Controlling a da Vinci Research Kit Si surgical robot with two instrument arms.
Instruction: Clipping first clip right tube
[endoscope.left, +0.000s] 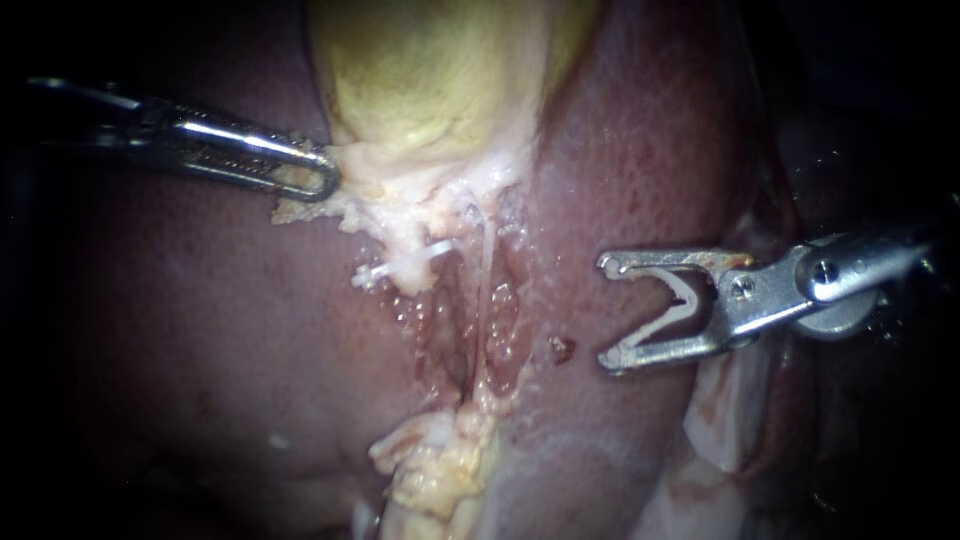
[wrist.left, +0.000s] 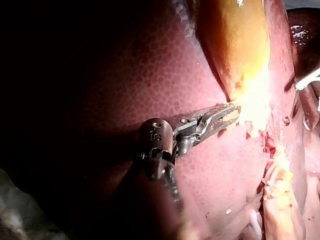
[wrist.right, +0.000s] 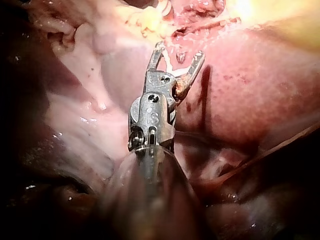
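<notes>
right instrument: jaws wide, cradling white clip, mouth facing right tube | tube: upright strand below gallbladder, apart, crosswise to jaws, near this instrument | left instrument: jaws pinching pale tissue

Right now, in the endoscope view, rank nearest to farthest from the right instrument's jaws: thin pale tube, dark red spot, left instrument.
1. Dark red spot, beside the right instrument holding a clip.
2. Thin pale tube, mid-groove.
3. Left instrument, upper left, gripping tissue.
</notes>
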